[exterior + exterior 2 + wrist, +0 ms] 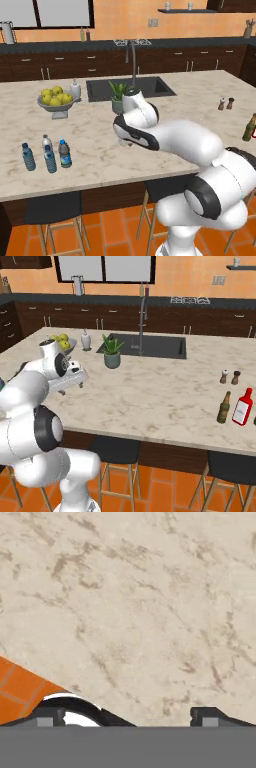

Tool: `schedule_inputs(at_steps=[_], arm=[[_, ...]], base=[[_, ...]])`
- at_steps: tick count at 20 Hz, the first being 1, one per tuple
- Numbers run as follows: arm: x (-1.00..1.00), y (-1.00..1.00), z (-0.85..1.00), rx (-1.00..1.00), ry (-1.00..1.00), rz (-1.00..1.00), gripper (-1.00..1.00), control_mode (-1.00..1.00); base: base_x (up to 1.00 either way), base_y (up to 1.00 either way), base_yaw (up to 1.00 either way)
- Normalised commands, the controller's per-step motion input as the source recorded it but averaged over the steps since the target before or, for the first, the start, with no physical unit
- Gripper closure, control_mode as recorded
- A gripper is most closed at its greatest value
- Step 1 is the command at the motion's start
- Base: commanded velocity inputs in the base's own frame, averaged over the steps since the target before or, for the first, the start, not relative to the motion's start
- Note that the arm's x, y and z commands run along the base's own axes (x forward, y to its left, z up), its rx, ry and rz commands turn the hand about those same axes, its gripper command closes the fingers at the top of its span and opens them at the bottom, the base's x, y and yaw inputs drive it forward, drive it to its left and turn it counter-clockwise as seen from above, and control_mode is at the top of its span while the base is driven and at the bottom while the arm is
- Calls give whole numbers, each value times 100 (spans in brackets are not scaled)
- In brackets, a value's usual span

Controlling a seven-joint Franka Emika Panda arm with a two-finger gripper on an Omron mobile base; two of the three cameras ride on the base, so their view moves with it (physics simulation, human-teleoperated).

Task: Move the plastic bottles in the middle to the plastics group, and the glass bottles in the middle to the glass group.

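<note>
The marble island counter (150, 135) carries everything, and the sink (130, 88) set into its far side serves as the reference. The white arm bends over the counter in front of the sink, and its gripper (127, 716) hangs above bare marble with the fingers spread wide and nothing between them.

Left of the sink stands a bowl of yellow-green fruit (56, 99), with a white pump bottle (75, 89) just beside it toward the sink. A potted plant (112, 352) sits at the sink's front left corner.

Far to the right of the sink, near the counter's front edge, a red bottle (242, 406) stands just beside an olive-brown glass bottle (224, 407); both are upright.

Well to the left of the sink, near the counter's front edge, four small plastic bottles (46, 154) stand upright in a tight cluster: a blue-tinted one at the left, a whitish one behind, a light blue one in front, and a darker one with a blue-white label at the right.

Right of the sink, the salt and pepper shakers (225, 103) stand as a pair.
</note>
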Motion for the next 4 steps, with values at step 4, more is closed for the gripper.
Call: schedule_inputs(at_steps=[4], arm=[[-58, -96, 0, -5, 0, -14, -100, -100]], base=[[0, 0, 0]])
